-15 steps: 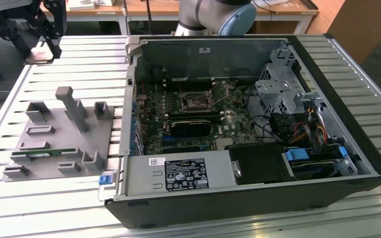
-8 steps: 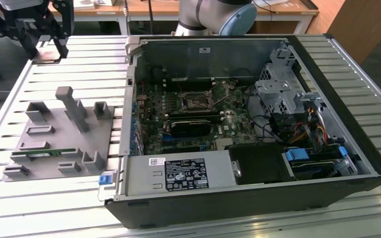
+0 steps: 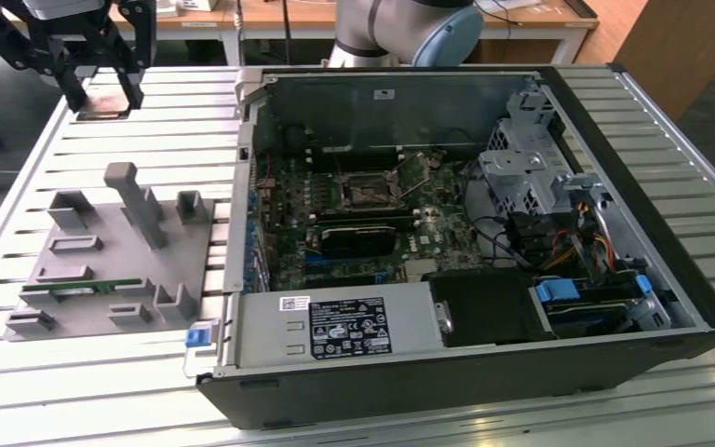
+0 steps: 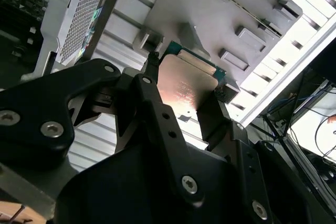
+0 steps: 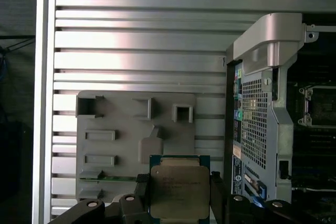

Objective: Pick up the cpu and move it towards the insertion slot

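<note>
Slatted aluminium table (image 3: 85, 391) carries the open computer case (image 3: 519, 372), with the insertion slot (image 3: 370, 191) mid-frame in the exterior view. Farther back, upper left, the gripper (image 3: 104, 107) points straight down, clenched on the cpu (image 3: 104, 98), well apart from the slot.

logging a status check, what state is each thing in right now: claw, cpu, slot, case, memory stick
claw: shut on the cpu
cpu: clamped by two opposite edges, metal top showing, outside the computer case
insertion slot: looks empty, cpu not in it
computer case: lying flat, side open
memory stick: lying in the gray holder
</note>
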### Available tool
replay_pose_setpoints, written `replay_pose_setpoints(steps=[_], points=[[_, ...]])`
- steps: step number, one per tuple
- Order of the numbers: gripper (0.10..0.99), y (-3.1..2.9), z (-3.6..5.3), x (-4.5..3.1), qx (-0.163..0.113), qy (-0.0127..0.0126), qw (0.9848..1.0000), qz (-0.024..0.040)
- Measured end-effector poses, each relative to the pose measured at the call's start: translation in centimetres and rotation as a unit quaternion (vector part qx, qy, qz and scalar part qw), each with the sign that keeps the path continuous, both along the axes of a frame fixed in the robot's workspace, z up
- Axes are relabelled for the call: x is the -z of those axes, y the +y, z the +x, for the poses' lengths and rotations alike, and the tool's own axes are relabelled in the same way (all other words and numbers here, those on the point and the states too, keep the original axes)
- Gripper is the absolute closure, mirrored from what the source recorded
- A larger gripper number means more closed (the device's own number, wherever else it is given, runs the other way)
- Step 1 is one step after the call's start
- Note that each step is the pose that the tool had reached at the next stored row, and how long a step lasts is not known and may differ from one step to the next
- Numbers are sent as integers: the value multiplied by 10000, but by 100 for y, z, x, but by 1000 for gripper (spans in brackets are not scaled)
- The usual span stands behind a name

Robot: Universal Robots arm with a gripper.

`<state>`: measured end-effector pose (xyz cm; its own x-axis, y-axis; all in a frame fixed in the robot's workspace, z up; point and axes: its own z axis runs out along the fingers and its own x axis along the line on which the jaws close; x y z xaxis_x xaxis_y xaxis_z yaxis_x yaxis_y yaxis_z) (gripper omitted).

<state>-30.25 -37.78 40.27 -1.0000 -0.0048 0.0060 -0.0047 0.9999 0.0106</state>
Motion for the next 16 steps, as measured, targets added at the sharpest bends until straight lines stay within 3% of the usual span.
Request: replay_pose_setpoints(steps=[16], points=[[545, 0, 273, 0, 0, 0, 10000, 0]])
